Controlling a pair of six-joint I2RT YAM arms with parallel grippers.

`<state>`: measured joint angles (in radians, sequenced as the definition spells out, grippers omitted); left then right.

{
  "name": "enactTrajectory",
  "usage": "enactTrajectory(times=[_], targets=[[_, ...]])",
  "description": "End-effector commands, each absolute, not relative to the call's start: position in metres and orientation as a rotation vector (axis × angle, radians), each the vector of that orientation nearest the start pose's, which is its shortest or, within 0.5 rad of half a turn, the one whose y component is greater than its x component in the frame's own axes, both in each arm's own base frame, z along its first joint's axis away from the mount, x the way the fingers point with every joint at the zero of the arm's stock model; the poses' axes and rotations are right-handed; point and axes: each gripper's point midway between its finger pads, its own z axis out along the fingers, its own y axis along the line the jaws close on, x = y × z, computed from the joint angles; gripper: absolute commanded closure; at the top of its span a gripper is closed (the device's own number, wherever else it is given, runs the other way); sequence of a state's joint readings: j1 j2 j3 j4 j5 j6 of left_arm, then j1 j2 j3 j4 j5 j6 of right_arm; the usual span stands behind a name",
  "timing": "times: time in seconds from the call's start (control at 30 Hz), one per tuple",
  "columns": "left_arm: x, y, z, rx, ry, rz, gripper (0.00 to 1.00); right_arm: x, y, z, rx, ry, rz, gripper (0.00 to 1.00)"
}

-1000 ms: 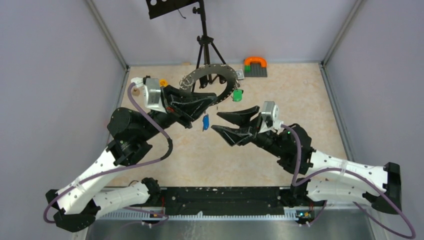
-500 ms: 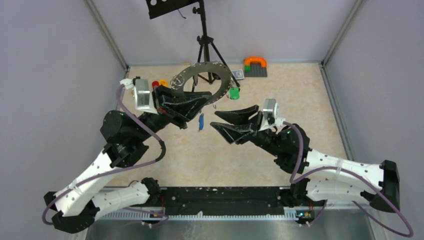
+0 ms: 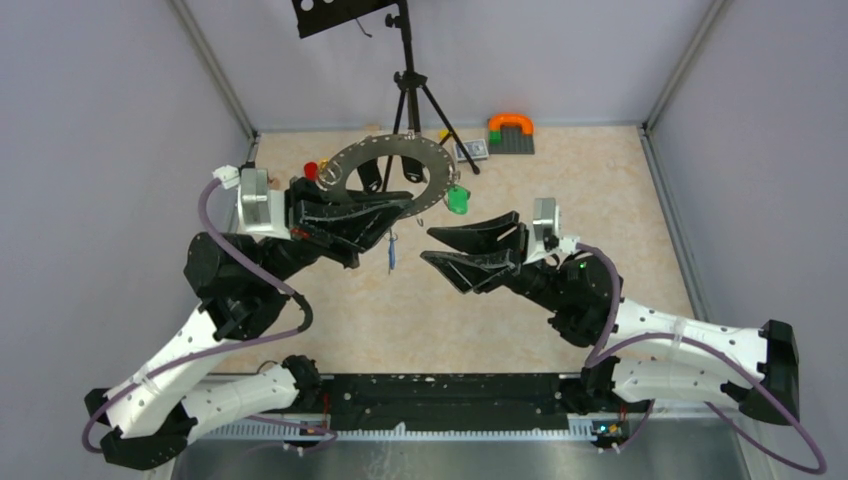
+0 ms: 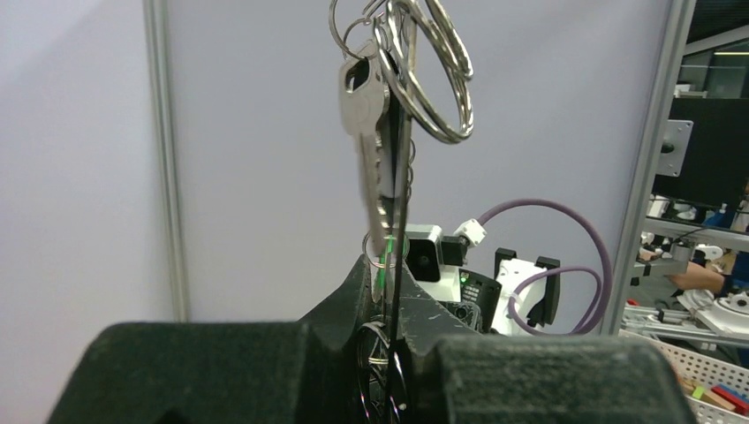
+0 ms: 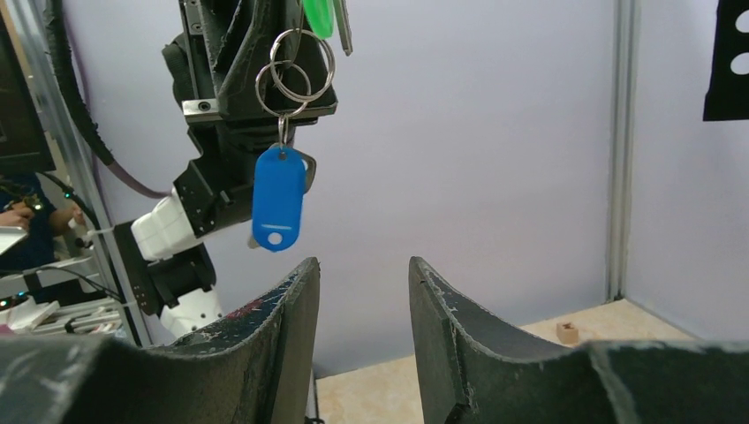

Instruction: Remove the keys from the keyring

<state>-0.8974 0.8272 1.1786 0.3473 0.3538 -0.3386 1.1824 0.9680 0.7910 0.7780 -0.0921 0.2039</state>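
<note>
My table [image 3: 610,220] is a pale beige, mottled board, and my arms are bolted to a long black mounting rail [image 3: 450,398] along its near edge. At the far edge, about the middle, a black tripod [image 3: 406,80] stands with its legs spread on the surface. Right of it lies a dark grey studded baseplate [image 3: 512,141] carrying an orange arch [image 3: 511,121] and a small green brick [image 3: 494,137]. Between the tripod's right leg and that baseplate lies a small flat grey square tile [image 3: 471,150]. Far left, a little red piece [image 3: 311,170] shows just beyond my left arm. From my right wrist I see a small tan block [image 5: 568,332] on the beige surface, close to the wall.
</note>
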Motion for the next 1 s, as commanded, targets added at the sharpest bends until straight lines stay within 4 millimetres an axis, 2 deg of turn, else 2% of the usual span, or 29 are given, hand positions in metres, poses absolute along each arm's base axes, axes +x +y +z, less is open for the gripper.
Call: enactTrajectory(times=[0.0, 0.3, 0.97], targets=[[0.079, -0.234, 0.588, 0.617, 0.674, -1.347, 1.0, 0.089, 0.32, 0.49, -0.566, 0.764, 1.383, 0.58], [0.061, -0.233, 0.588, 0.677, 0.615, -1.406, 1.0, 0.077, 0.317, 0.492, -0.606, 0.737, 1.406, 0.58], [0.04, -0.233, 0.587, 0.774, 0.561, -1.46, 1.0, 0.075, 0.305, 0.489, -0.625, 0.756, 1.367, 0.58]])
